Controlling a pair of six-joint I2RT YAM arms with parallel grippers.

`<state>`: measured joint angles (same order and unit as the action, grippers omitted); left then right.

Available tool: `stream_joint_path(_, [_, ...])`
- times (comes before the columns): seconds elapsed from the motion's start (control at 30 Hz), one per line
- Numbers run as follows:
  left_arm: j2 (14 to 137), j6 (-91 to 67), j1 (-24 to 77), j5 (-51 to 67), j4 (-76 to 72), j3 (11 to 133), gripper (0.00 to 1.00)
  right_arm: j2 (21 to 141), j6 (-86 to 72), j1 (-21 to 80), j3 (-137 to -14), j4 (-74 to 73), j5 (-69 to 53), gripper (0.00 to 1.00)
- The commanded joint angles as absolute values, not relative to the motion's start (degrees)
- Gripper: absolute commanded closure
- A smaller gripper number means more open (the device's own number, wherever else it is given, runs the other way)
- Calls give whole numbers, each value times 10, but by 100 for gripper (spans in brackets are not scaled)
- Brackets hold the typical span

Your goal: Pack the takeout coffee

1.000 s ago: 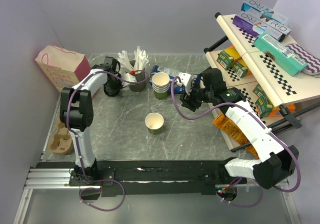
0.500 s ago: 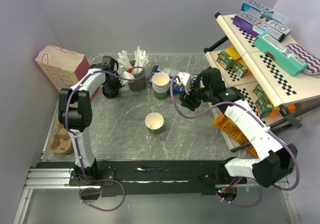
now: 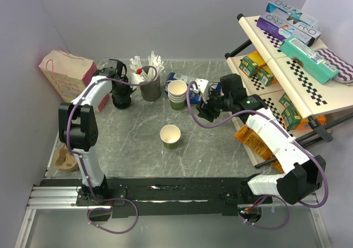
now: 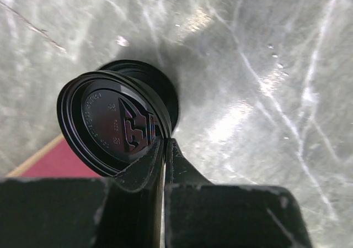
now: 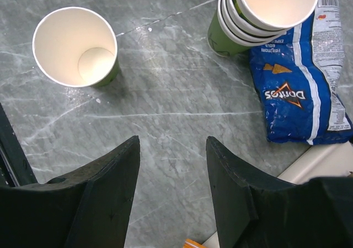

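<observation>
Spreading between pale lilac walls, the grey marbled table [image 3: 220, 154] carries a pink bag [image 3: 67, 72] at far left, the open-topped green coffee cup [image 3: 170, 136] at its middle, a cup stack [image 3: 177, 95] behind that, and a snack rack [image 3: 287, 66] at right. The left gripper [image 4: 164, 143], reaching to the back left, pinches a tilted black lid [image 4: 118, 124] by its rim. The right gripper [image 5: 172, 148] hovers part open, holding nothing, beside the stack.
</observation>
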<state>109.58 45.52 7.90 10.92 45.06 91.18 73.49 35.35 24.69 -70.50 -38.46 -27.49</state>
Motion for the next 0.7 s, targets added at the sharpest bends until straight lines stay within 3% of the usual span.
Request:
stream_joint_path(0.0, [1050,412,76,139,461,896,99,736,342,244,-732,-364,-286,41])
stream_joint_path(0.2, [995,402,74,121,486,864,99,738,341,243,-732,-366,-287,41])
stream_joint_path(0.47, [893,418,65,74,486,722,99,742,339,244,-727,-363,-291,41])
stream_joint_path(0.67, [904,365,64,86,456,694,87,758,330,243,-743,-361,-300,41])
